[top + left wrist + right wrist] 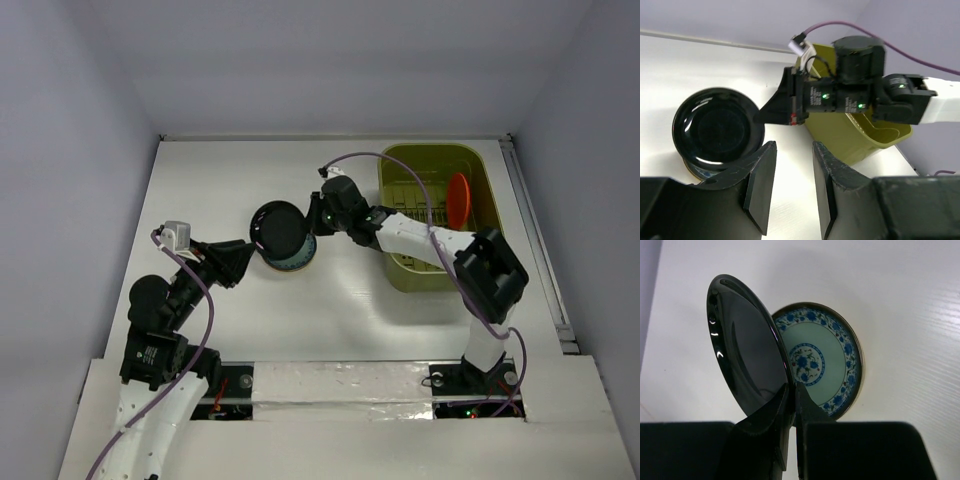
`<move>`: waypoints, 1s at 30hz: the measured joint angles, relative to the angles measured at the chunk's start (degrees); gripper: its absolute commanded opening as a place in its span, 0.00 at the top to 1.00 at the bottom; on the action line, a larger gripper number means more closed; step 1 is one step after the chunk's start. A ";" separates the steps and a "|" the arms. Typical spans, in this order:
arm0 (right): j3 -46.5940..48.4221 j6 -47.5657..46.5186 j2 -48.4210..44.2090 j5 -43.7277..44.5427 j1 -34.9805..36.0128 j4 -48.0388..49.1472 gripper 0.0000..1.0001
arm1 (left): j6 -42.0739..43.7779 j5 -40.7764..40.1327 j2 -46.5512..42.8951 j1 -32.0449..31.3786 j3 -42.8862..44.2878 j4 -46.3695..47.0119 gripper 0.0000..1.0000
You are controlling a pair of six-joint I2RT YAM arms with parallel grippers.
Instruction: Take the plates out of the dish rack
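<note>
My right gripper (792, 387) is shut on the rim of a glossy black plate (745, 345) and holds it tilted just above a teal-blue patterned plate (830, 355) that lies stacked on the table. From above, the black plate (278, 228) covers most of the teal-blue plate (302, 258). An orange-red plate (458, 200) stands upright in the olive-green dish rack (430, 150). My left gripper (792, 147) is open and empty, just left of the plates (240, 262). The edge of a beige plate shows beneath the teal-blue one; no amber-yellow plate shows.
The dish rack (855, 135) stands at the right of the white table, with the right arm (410, 232) stretched across its near left corner. Grey walls close the table in at the back and on both sides.
</note>
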 measured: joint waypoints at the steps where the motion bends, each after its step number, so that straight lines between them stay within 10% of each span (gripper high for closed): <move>1: 0.00 0.31 0.74 0.00 -0.02 0.04 1.00 | 0.02 0.00 -0.02 0.00 0.00 0.00 0.68; 10: -3.82 2.36 2.43 0.13 0.00 0.90 0.90 | 0.02 0.00 -0.02 0.00 0.00 0.00 0.68; 21: -4.76 2.47 2.49 2.73 0.04 0.28 0.43 | 0.02 0.00 -0.02 0.00 0.00 0.00 0.68; 25: -4.72 1.03 1.20 6.27 0.44 -3.08 0.45 | 0.02 0.00 -0.07 0.00 0.00 0.00 0.67; 30: -4.74 -2.16 -7.91 13.77 1.18 -8.94 0.87 | 0.02 0.00 -0.13 0.00 0.00 0.00 0.67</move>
